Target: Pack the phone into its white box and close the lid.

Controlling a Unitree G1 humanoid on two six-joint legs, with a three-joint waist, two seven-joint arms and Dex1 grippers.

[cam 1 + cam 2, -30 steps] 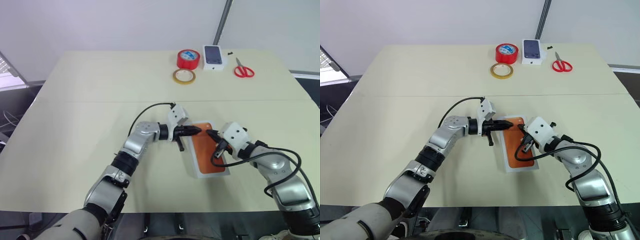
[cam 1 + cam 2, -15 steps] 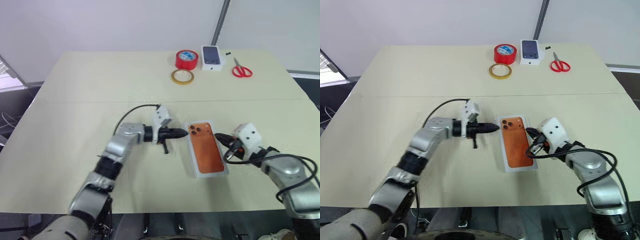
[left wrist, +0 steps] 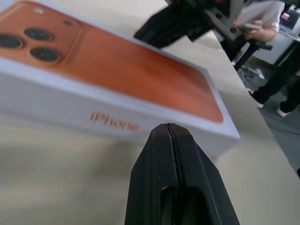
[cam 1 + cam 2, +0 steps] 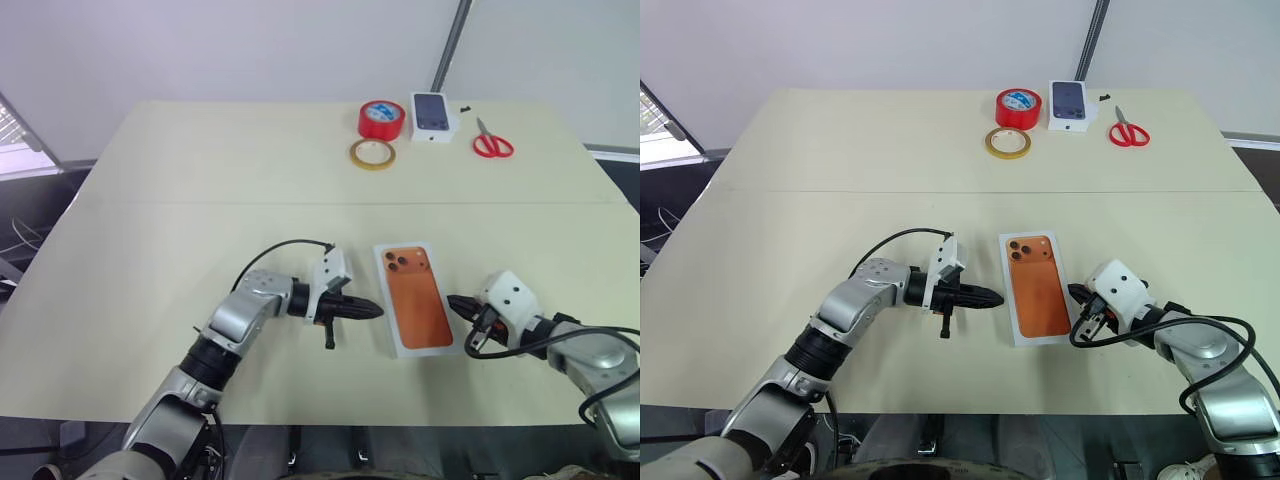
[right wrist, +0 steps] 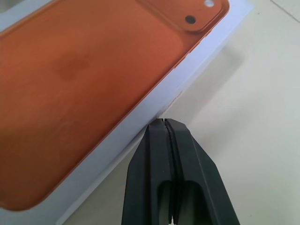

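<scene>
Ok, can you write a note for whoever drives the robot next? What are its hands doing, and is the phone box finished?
Left gripper: shut, empty, just off the white box's left side.
Right gripper: shut, empty, off its right side.
The box lies flat on the table, with the orange-printed lid on.
Done: box looks closed.
Left: likely nothing. The phone is hidden, so confirm it's inside.

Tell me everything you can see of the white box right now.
The white box is a shallow rectangular cardboard box with "iPhone" in orange on its side wall. Its top shows a copper-orange phone back with a camera cluster at the far corner. It looks closed, lying flat on the table between the shut left gripper and shut right gripper. Neither touches it.
</scene>
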